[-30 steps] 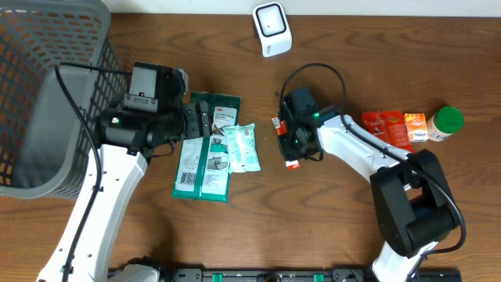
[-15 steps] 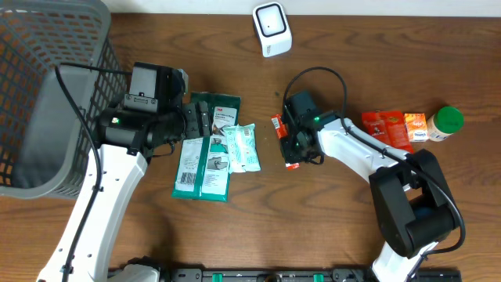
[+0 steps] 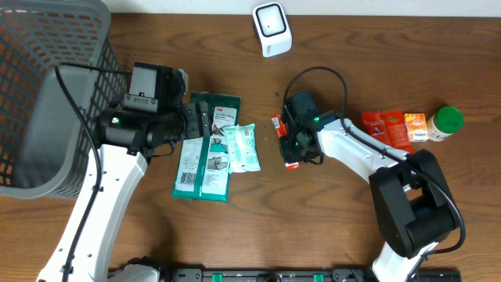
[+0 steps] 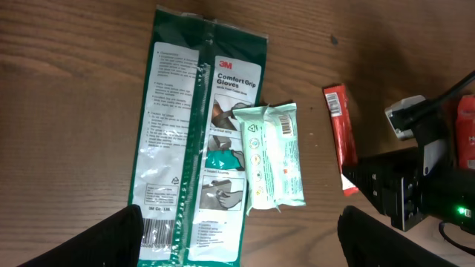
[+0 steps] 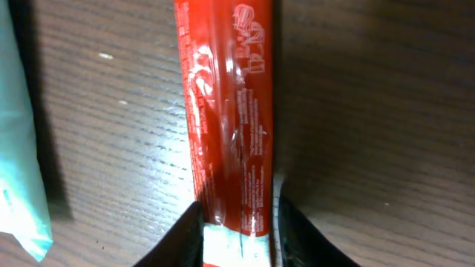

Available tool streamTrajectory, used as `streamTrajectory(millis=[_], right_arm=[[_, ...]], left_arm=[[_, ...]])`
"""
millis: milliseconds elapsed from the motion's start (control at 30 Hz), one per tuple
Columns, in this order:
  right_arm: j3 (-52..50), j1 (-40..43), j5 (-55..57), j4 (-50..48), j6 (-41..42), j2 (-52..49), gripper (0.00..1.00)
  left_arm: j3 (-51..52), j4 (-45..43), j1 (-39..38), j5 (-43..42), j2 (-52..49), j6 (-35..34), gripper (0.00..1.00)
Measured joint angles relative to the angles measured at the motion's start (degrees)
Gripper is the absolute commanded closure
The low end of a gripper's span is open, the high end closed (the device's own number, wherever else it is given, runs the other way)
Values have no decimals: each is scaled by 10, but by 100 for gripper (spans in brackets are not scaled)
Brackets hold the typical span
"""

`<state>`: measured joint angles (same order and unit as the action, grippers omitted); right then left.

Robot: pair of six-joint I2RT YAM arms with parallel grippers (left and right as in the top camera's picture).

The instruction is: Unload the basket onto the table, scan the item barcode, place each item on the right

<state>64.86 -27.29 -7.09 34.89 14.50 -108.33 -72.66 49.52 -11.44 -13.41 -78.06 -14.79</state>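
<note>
A long red packet (image 5: 230, 111) lies flat on the wooden table, its white-ended tip between my right gripper's fingers. The right gripper (image 5: 237, 239) is closing on the red packet, with one dark finger beside each long edge. From overhead, the right gripper (image 3: 291, 149) covers the packet's middle, and only the red packet's ends (image 3: 276, 123) show. My left gripper (image 4: 249, 237) hangs open above a green glove pack (image 4: 193, 133) with a barcode at its lower end. A mint wipes pack (image 4: 273, 156) lies beside the glove pack. The white scanner (image 3: 272, 28) stands at the table's far edge.
A grey mesh basket (image 3: 47, 94) fills the far left. At the right lie red and orange packets (image 3: 387, 129) and a green-capped bottle (image 3: 448, 121). The right arm's cable loops above the right gripper.
The right gripper has shifted very slightly over the red packet. The left arm and the packs beneath it have not moved.
</note>
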Motion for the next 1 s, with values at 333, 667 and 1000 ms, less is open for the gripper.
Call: streamTrajectory(millis=[333,667,1000], right_arm=[[-16,0,0,-31,23,6,95],[-16,3,-4,-12,6,12,99],[-17,10,3,-2,-73,62,99]], left_arm=[[0,0,0,0,0,0,16],[0,0,0,0,0,0,16],[0,0,0,0,0,0,16]])
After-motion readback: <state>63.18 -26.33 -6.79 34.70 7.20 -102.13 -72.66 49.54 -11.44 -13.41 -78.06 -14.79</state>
